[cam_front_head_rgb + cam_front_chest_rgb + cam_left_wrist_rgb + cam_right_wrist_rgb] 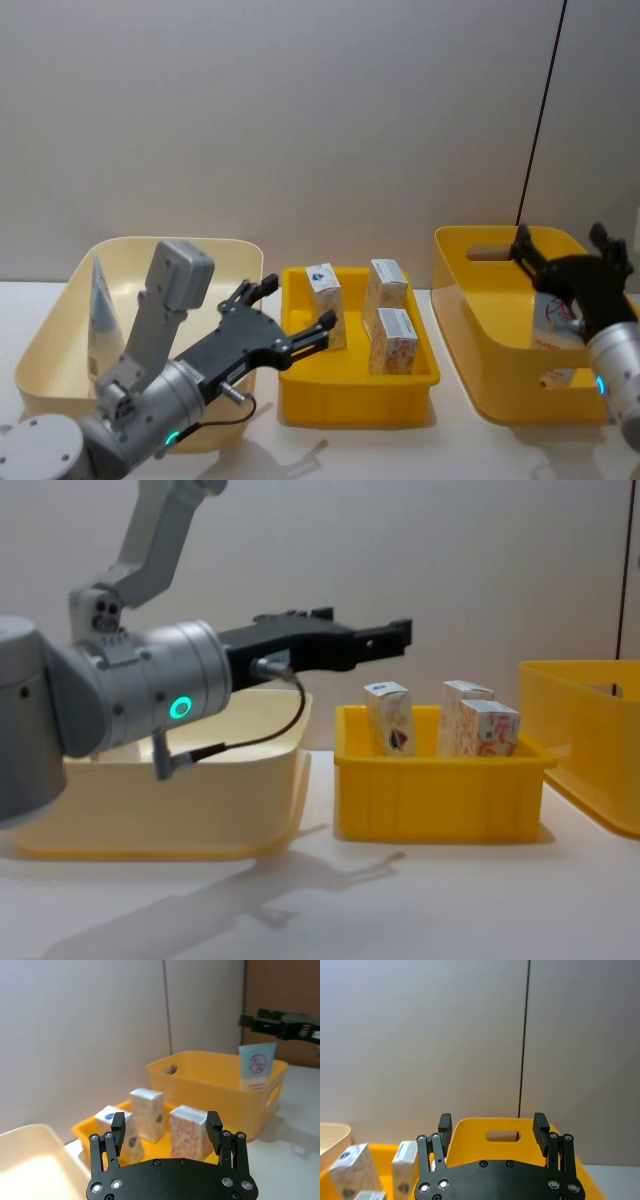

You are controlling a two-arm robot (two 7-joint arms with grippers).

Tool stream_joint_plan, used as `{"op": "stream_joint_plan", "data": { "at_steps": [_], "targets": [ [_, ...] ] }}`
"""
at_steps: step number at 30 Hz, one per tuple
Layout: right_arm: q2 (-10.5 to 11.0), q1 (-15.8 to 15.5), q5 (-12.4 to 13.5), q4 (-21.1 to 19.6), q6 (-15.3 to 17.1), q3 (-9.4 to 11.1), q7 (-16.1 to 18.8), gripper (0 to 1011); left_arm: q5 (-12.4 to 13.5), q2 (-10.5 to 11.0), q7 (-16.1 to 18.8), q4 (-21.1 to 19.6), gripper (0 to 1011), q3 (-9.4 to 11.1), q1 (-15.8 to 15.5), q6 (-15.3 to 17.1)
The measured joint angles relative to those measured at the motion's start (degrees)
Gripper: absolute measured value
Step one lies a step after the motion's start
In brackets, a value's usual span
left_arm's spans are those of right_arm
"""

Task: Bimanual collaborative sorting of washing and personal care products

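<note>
Your left gripper (297,303) hangs over the 9 o'clock rim of the small yellow tray (360,397), which sits mid-bench. Its fingers are spread wide and hold nothing; in the chest view the left gripper (365,622) is well above the tray's rim, level and pointing toward 3 o'clock.

Three white cartons stand upright inside the tray: one carton (325,291) with a blue mark on top at the tray's 10 o'clock, the rear carton (387,284) at 1 o'clock, and the near carton (396,341) at 4 o'clock, just in front of the rear one. From the left wrist view, the left gripper (166,1120) looks across these cartons.

At the tray's 9 o'clock you have the cream bin (205,243). A light-blue tube (101,305) stands on end against its 9 o'clock wall, narrow end up.

At the tray's 3 o'clock is the large yellow bin (482,380). Your right gripper (561,235) hovers above it, fingers parted and empty; the right wrist view shows the right gripper (492,1120) facing the bin's far wall with its handle slot. A second tube (256,1066), with a red circle logo, stands upright inside this bin below those fingers, toward its 3 o'clock side.

All three containers rest on the white bench (450,445).
</note>
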Motion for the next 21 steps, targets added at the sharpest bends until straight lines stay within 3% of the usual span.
{"op": "stream_joint_plan", "data": {
  "at_steps": [21],
  "targets": [
    [5.88,-11.8,5.53,-6.76,-3.01,-6.48,3.12,1001,8.64,5.48,16.18,-9.93,1003,-0.85,10.7,0.84]
  ]
}}
